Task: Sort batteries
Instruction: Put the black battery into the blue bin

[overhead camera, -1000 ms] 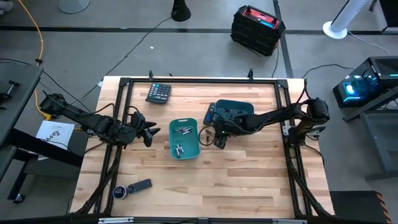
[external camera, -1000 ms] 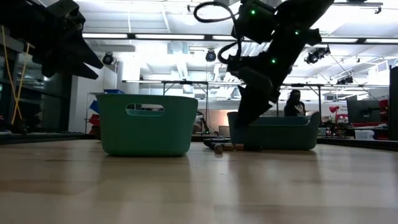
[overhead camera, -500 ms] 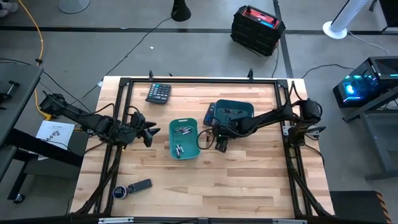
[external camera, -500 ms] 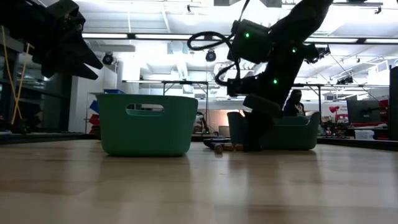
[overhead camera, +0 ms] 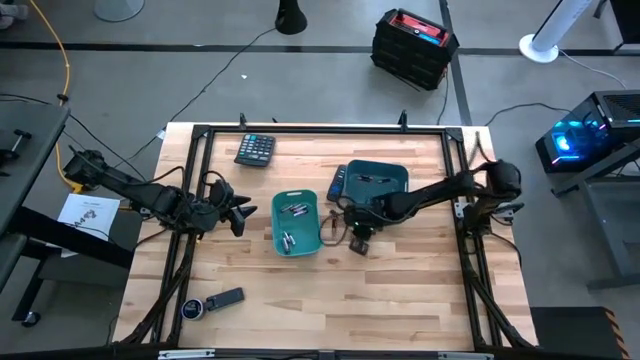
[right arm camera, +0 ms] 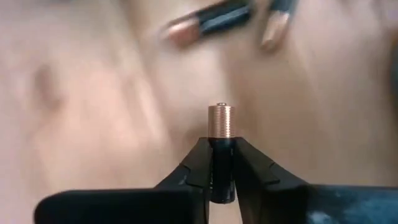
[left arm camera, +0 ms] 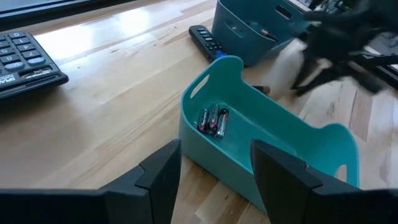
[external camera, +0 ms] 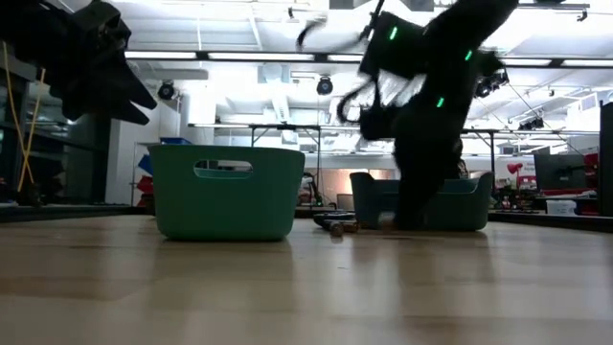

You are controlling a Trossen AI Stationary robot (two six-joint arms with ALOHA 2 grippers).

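Note:
My right gripper (overhead camera: 358, 240) stands just right of the light teal bin (overhead camera: 296, 223), near the table's middle, shut on a battery (right arm camera: 219, 121). Two loose batteries (right arm camera: 211, 22) lie on the wood beyond it. The light teal bin holds several batteries (left arm camera: 212, 119). A darker teal bin (overhead camera: 378, 180) stands behind my right arm. My left gripper (overhead camera: 240, 215) hovers open, left of the light bin, with nothing between its fingers. My right gripper pinches the battery's dark body (right arm camera: 221, 149) between its two fingertips (right arm camera: 198, 163). The battery lies along the fingers, and its copper-coloured end (right arm camera: 219, 119) sticks out past them toward the table. Whether that end touches the wood, I cannot tell.
A black remote control (overhead camera: 338, 182) lies beside the darker bin. A calculator (overhead camera: 254, 149) sits at the far left. Two small dark devices (overhead camera: 212, 302) lie near the front left corner. The near half of the table (overhead camera: 400, 300) is bare wood.
My right gripper has moved toward the table's near edge, away from the darker bin, and gone down to the wood. It now has a battery between its fingertips.

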